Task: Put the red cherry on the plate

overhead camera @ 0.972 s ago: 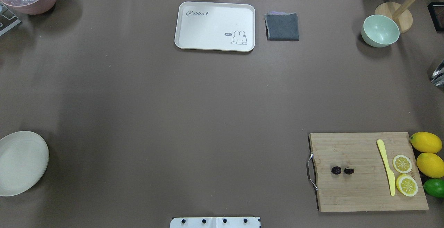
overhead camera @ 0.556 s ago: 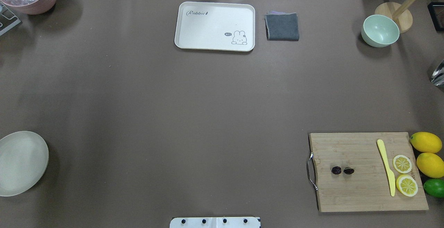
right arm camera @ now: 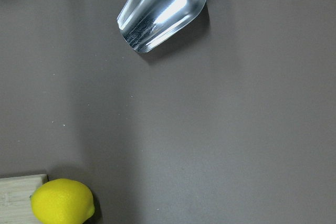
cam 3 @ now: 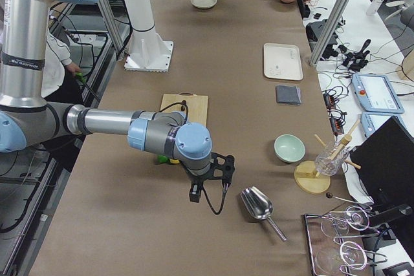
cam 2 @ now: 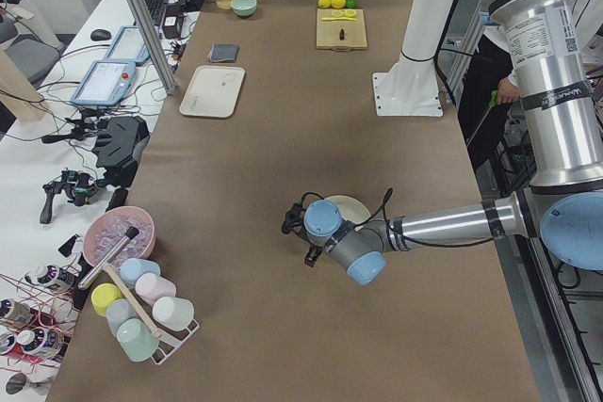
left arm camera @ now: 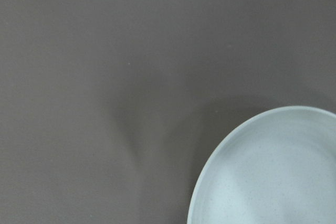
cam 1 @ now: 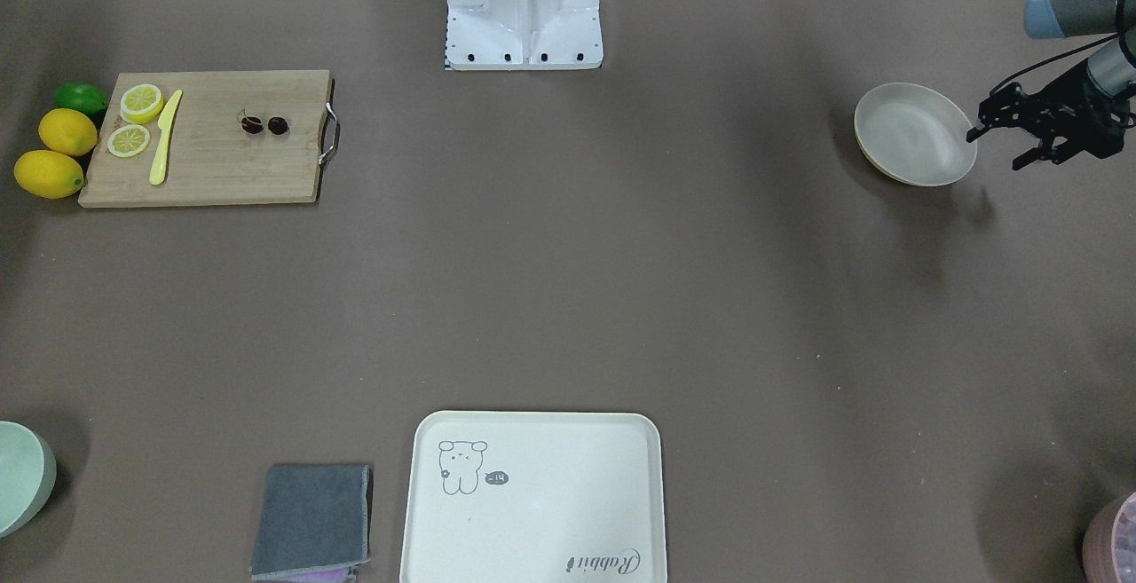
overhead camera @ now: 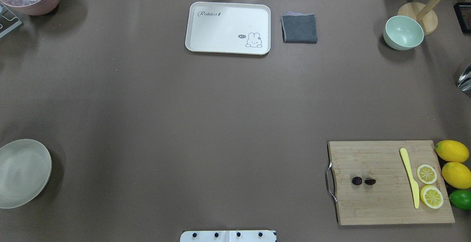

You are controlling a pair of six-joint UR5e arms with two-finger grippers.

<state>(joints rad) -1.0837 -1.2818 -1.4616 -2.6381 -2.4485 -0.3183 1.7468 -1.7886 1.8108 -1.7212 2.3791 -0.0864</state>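
Observation:
The red cherry [overhead camera: 363, 181], a pair of tiny dark fruits, lies on the wooden cutting board [overhead camera: 382, 205] at the near right; the front view also has this cherry [cam 1: 264, 125]. The cream plate [overhead camera: 22, 172] rests at the table's near left edge and is bare. In the front view my left gripper [cam 1: 996, 148] hovers just outside the plate [cam 1: 914, 133], fingers spread open and holding nothing. Its wrist camera catches the plate's rim [left arm camera: 273, 171]. My right gripper [cam 3: 208, 192] hangs beyond the board's lemon end, far from the cherry. It is open.
A yellow knife [overhead camera: 410, 177], two lemon slices [overhead camera: 428, 185], two lemons [overhead camera: 452, 151] and a lime [overhead camera: 460, 199] sit at the board's right end. At the far side stand a cream tray [overhead camera: 220, 28], a grey cloth [overhead camera: 299, 28] and a mint bowl [overhead camera: 403, 32]. A metal scoop [right arm camera: 163, 6] lies near my right gripper.
A shadow has spread over the plate, which looks greyer now. The cherry and everything else on the table have stayed put.

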